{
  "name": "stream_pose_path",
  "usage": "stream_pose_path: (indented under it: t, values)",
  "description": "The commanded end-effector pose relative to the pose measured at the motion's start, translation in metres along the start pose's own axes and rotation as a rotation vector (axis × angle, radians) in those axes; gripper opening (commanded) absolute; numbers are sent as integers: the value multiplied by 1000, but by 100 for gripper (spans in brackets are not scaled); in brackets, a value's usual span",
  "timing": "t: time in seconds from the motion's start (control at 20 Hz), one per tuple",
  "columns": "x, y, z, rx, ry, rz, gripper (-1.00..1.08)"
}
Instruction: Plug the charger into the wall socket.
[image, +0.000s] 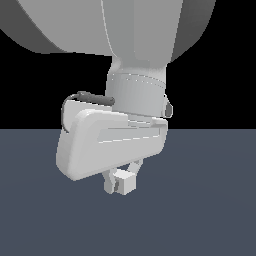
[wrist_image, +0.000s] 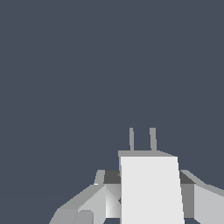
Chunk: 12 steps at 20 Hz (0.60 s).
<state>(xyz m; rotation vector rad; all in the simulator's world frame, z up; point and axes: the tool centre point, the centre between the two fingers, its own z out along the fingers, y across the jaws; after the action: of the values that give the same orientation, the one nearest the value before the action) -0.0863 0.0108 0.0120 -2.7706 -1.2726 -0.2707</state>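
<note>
arm: one, filling the upper exterior view | end effector (image: 120, 181): one, two fingers clamped on the charger (image: 125, 182) | charger: one white-grey block, held between the fingers above the dark counter (image: 210, 210); wrist view shows two thin prongs (wrist_image: 142, 139) on its far face | wall socket: not visible

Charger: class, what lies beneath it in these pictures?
Only bare dark floor shows below the charger, which hangs in the gripper. The spot directly under it is empty. No wall socket is in view.
</note>
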Motion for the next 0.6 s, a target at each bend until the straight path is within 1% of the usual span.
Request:
stream_pose_path:
  t: [0.0,0.55]
  values:
    - [0,0,0,0,0,0,-100]
    - [2,-1,-1,-4,0,16,-100]
